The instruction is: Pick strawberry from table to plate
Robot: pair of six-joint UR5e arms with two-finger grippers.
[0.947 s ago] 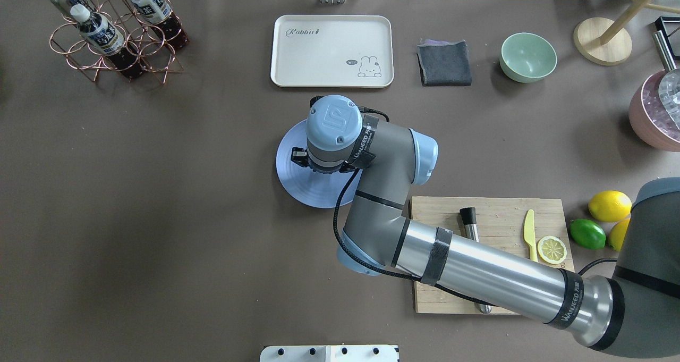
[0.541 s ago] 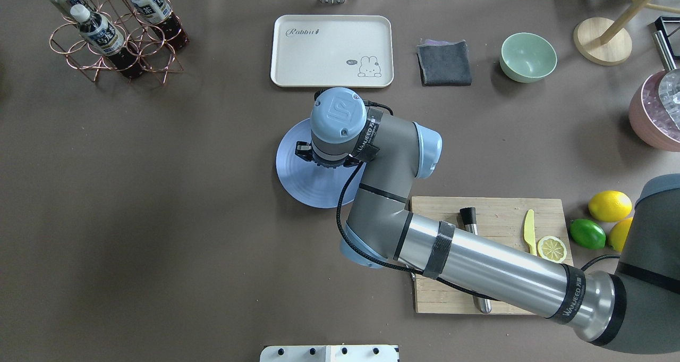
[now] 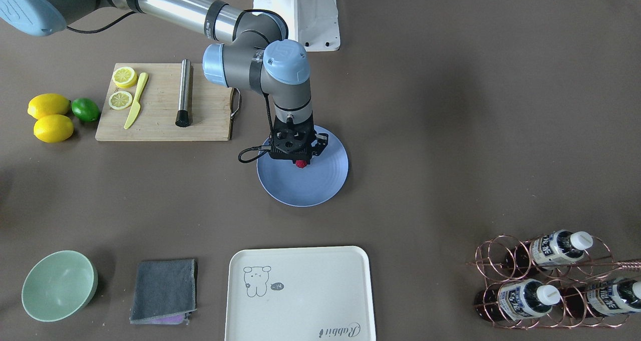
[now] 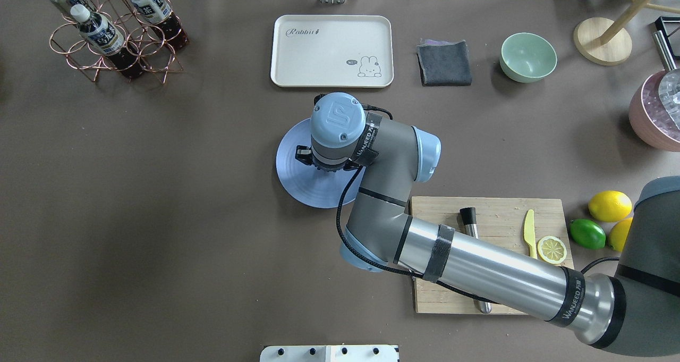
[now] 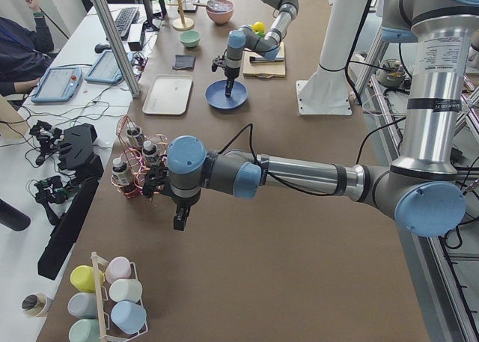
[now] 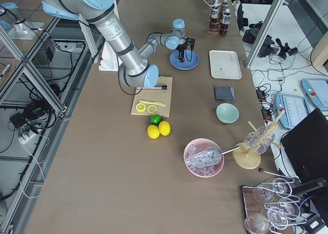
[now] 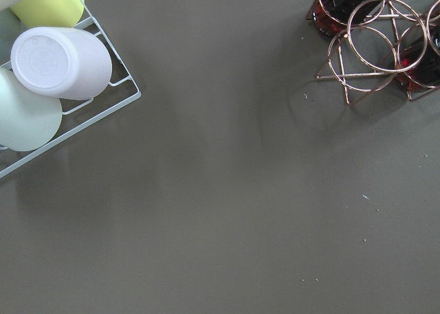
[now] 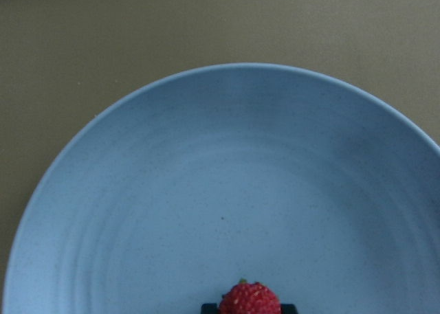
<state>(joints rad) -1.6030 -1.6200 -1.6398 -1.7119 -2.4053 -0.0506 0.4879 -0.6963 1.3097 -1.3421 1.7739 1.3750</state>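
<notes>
The brown-grey surface point(image 4: 159, 218) carries a rack of bottles point(image 4: 114, 32), a cream tray point(image 4: 332, 51), a grey cloth point(image 4: 445, 63), a green bowl point(image 4: 528, 57) and a cutting board point(image 4: 504, 213) with lemons point(image 4: 609, 205) beside it. The blue plate point(image 3: 325, 181) lies near the middle, apart from all of these.

My right jaws point(image 3: 299, 159) hang point-down over the plate, on the half nearer my base. The strawberry point(image 3: 301, 164) sits at their tip, and my right wrist view shows the berry point(image 8: 250, 299) between dark pads at the frame's lower edge, with the plate's rings point(image 8: 227, 190) filling the field behind it. I judge these jaws closed on the berry. Whether the berry already touches the plate I cannot tell.

My left arm point(image 5: 224, 173) is parked well apart, near the bottle rack, its wrist camera looking at bare surface point(image 7: 227, 211). How its jaws point(image 5: 179, 221) stand I cannot tell.

Step in hand, as I judge it: the placing. The carry looks done, since the berry is over the plate. The next move calls for a short descent if a gap remains, then parting the jaws just enough to free the berry so it does not roll toward the rim, then a straight lift clear.
</notes>
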